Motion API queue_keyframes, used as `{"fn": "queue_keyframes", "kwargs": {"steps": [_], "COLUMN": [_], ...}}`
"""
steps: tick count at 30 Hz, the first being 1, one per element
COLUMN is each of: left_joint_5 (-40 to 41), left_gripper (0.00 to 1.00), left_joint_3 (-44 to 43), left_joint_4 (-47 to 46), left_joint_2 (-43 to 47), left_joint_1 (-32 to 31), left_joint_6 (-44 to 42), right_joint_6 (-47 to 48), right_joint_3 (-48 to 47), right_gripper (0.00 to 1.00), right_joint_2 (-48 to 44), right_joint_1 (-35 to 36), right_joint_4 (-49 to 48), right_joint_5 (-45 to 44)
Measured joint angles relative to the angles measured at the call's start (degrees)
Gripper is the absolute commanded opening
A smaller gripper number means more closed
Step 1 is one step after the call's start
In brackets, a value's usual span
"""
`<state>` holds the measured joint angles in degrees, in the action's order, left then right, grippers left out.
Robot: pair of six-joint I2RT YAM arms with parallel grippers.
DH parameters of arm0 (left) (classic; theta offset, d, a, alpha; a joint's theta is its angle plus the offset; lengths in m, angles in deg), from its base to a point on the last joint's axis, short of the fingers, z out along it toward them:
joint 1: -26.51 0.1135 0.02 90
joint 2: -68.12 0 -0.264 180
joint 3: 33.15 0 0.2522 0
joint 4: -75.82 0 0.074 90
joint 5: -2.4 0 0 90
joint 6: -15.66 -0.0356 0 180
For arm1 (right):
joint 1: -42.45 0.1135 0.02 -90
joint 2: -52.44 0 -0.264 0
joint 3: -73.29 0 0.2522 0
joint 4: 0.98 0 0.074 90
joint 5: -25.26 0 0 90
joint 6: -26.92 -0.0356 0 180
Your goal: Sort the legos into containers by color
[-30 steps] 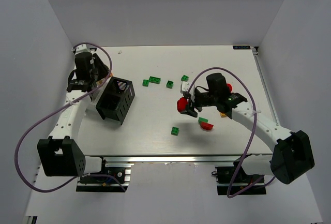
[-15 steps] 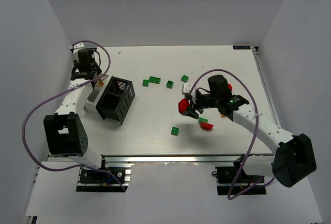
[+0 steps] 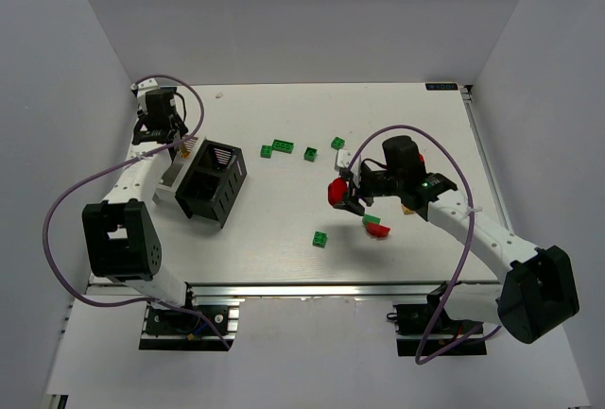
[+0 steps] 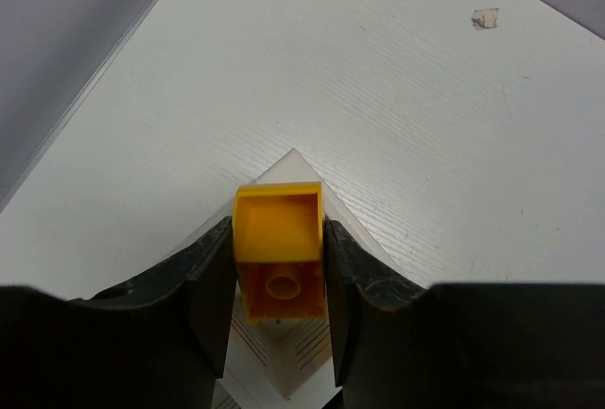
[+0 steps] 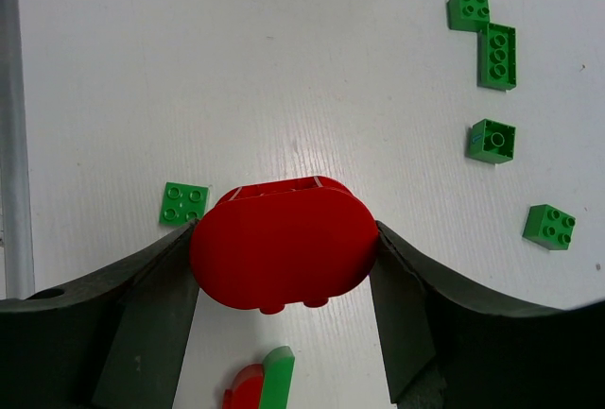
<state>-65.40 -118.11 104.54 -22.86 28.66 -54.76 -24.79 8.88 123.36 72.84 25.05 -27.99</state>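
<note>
Legos lie loose on the white table (image 3: pixel 406 111), and two are up in the pincers. The left gripper (image 4: pixel 280 286) is clamped on a yellow-orange brick (image 4: pixel 277 239), a small square block turned so its hollow underside and round inner tube show. It hangs over the corner of a white bin (image 3: pixel 167 187) at the far left, which sits right against the black slotted bin (image 3: pixel 213 182). The right gripper (image 3: pixel 342 195) has its jaws spread wide around a red brick (image 5: pixel 284 244), a fat piece with rounded ends, held above the table's middle. Below it lie glossy green bricks: a long one (image 5: pixel 497 55) touching a square one (image 5: pixel 468 9), an upturned one (image 5: pixel 492 141), another square (image 5: pixel 549 227) beside it and a four-stud square (image 5: pixel 183 203) well apart. Near the right arm a red piece (image 3: pixel 378 230) and a green piece (image 3: pixel 371 220) lie touching.
</note>
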Motion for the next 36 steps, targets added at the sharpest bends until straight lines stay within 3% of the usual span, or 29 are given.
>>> {"fn": "queue_keyframes", "kwargs": {"steps": [6, 13, 22, 30, 36], "left_joint_5": [-0.5, -0.7, -3.8, -12.5, -17.7], "left_gripper": [0.57, 0.59, 0.45, 0.76, 0.83], "left_joint_3": [0.4, 1.5, 2.1, 12.7, 18.1], "left_joint_4": [-0.2, 0.0, 1.8, 5.8, 10.0], "left_joint_2": [0.1, 1.7, 9.2, 28.3, 41.0], "left_joint_1": [0.0, 0.0, 0.0, 0.0, 0.0], "left_joint_6": [0.6, 1.0, 1.7, 3.3, 5.0], "right_joint_6": [-0.2, -0.3, 1.2, 1.7, -2.8], "right_joint_3": [0.0, 0.0, 0.0, -2.1, -10.6], "right_gripper": [0.03, 0.03, 0.03, 0.01, 0.01], "right_joint_2": [0.0, 0.0, 0.0, 1.3, 10.0], "right_joint_1": [0.0, 0.0, 0.0, 1.3, 7.6], "right_joint_4": [0.0, 0.0, 0.5, 0.0, -3.1], "right_joint_5": [0.0, 0.0, 1.5, 4.6, 2.5]}}
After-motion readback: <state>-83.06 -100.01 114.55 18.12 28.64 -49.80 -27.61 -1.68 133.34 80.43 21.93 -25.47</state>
